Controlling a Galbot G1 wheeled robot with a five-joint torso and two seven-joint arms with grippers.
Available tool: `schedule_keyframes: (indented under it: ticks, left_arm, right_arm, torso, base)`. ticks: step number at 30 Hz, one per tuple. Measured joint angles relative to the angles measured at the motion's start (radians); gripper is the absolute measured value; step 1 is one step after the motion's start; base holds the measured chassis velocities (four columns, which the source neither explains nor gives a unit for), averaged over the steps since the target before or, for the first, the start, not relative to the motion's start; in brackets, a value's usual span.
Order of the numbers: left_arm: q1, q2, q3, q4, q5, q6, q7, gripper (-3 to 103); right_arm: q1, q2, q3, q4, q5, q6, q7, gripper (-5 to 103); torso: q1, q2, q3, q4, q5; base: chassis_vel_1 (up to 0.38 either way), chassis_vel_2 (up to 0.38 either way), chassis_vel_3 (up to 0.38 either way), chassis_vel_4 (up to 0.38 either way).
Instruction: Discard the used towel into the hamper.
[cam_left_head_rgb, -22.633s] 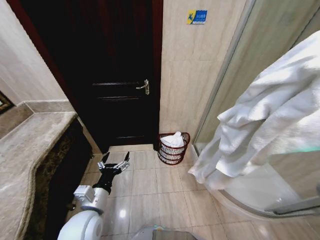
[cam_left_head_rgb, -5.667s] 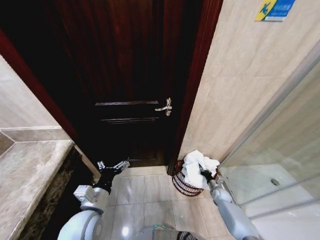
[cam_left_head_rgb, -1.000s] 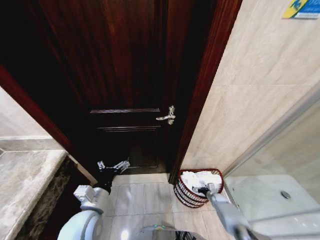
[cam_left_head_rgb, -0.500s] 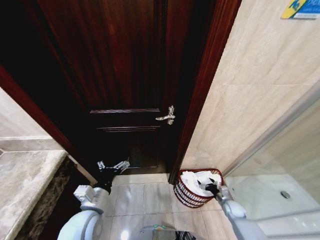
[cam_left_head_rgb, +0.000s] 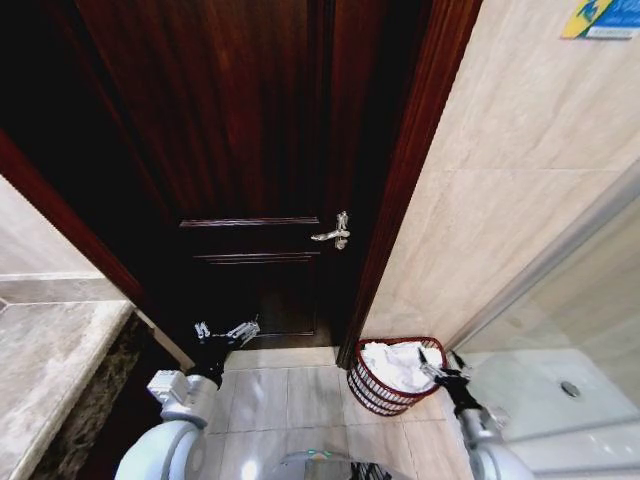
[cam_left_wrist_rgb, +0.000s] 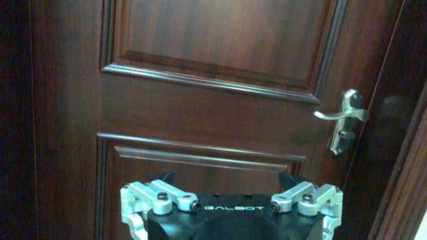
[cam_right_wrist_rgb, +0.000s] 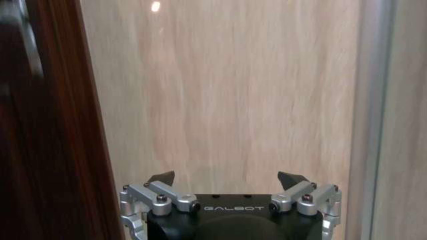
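**Towel in the hamper, both pincers empty**

Your white towel (cam_left_head_rgb: 393, 365) lies bunched inside the hamper (cam_left_head_rgb: 378, 390) — on the tiled floor by the door frame, at the foot of the right wall. Your right pincer (cam_left_head_rgb: 441, 366) hovers at the hamper's right rim, fingers spread. Your left pincer (cam_left_head_rgb: 225, 332) — also spread — hangs near the dark door (cam_left_head_rgb: 250, 150).

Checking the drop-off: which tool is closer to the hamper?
Right. The right tool sits open at the hamper rim; the left tool waits open, well aside, by the door.
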Motion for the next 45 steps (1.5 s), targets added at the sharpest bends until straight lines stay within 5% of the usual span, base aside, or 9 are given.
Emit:
schedule_keyframes:
  ticks: [13, 23, 45]
  left_arm:
    - [0.000, 0.000, 0.000, 0.000, 0.000, 0.000, 0.000, 100]
    - [0.000, 0.000, 0.000, 0.000, 0.000, 0.000, 0.000, 100]
    - [0.000, 0.000, 0.000, 0.000, 0.000, 0.000, 0.000, 100]
  right_arm:
    - [-0.102, 0.088, -0.026, 0.259, -0.047, 0.027, 0.022, 100]
    - [-0.125, 0.049, -0.167, 0.389, -0.094, 0.029, 0.029, 100]
    - [-0.127, 0.016, -0.229, 0.437, -0.175, 0.015, 0.096, 100]
  torso:
    - [0.000, 0.000, 0.000, 0.0000, 0.0000]
    - [0.000, 0.000, 0.000, 0.0001, 0.0000]
    - [0.000, 0.000, 0.000, 0.0001, 0.0001]
  base:
    - [0.000, 0.000, 0.000, 0.000]
    - [0.000, 0.000, 0.000, 0.000]
    - [0.000, 0.000, 0.000, 0.000]
